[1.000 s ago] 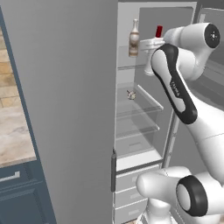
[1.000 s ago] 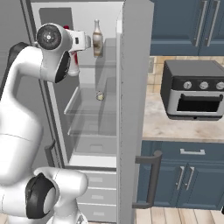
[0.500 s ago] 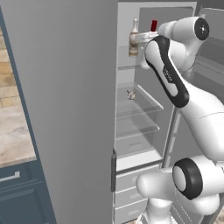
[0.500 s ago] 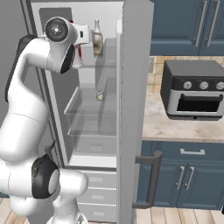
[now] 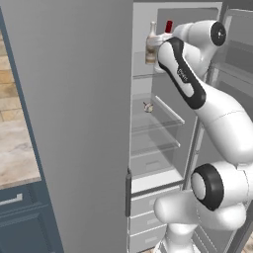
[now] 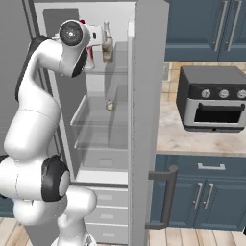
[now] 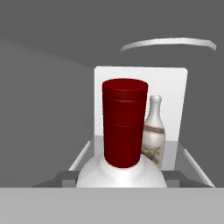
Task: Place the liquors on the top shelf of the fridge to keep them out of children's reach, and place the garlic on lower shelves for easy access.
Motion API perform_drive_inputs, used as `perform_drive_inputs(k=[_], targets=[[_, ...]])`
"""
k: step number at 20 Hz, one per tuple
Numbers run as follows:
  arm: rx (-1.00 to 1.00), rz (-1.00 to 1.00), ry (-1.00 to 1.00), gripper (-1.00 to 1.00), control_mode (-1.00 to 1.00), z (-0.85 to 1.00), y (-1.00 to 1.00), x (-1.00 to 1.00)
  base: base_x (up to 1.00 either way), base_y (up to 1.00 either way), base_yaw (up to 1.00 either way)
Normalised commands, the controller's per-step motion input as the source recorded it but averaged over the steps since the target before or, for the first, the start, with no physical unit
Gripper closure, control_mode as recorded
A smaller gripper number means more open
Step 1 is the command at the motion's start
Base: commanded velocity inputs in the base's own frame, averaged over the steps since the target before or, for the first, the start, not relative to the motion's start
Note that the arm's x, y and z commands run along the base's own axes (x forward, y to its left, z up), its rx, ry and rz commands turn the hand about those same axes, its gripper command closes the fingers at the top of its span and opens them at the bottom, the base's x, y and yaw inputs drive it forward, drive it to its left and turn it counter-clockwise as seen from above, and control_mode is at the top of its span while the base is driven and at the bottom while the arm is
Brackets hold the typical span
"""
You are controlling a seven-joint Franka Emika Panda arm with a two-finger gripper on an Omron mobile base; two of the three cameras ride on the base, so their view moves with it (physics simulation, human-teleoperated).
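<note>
Two bottles sit at the fridge (image 6: 146,120) top shelf (image 5: 148,74) level: the brown glass bottle (image 5: 150,47) stands there, and I hold the white red-capped bottle (image 7: 124,131) just beside it, the pincer (image 5: 165,37) clamped on its body. I want it upright, clear of the brown one, and lowered onto the glass before releasing. Below that shelf lies the garlic (image 5: 147,106).

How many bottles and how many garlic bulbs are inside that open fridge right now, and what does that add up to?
Bottles: 2, a white bottle with a red cap and a greyish-brown glass bottle
Garlic bulbs: 1, the garlic on a lower shelf
Total: 3
</note>
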Motion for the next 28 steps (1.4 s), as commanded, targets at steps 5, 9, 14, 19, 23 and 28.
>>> perform_drive_inputs(k=[5, 9, 14, 19, 23, 28], targets=[[0.0, 0.0, 0.0, 1.0, -1.0, 0.0, 0.0, 0.35, 0.0, 0.0, 0.0], [0.0, 0.0, 0.1, 1.0, -1.0, 0.0, 0.0, 0.36, 0.0, 0.0, 0.0], [0.0, 0.01, 0.12, 1.0, -1.0, -0.02, 0.0, 0.39, 0.0, 0.0, 0.0], [0.0, 0.01, 0.02, 1.0, -1.0, -0.02, 0.0, 0.36, 0.0, 0.0, 0.0], [0.0, 0.04, 0.0, 1.0, -1.0, -0.25, 0.0, 0.23, 0.0, 0.0, 0.0], [0.0, 0.04, 0.0, 1.0, -1.0, -0.3, 0.0, 0.23, 0.0, 0.0, 0.0]])
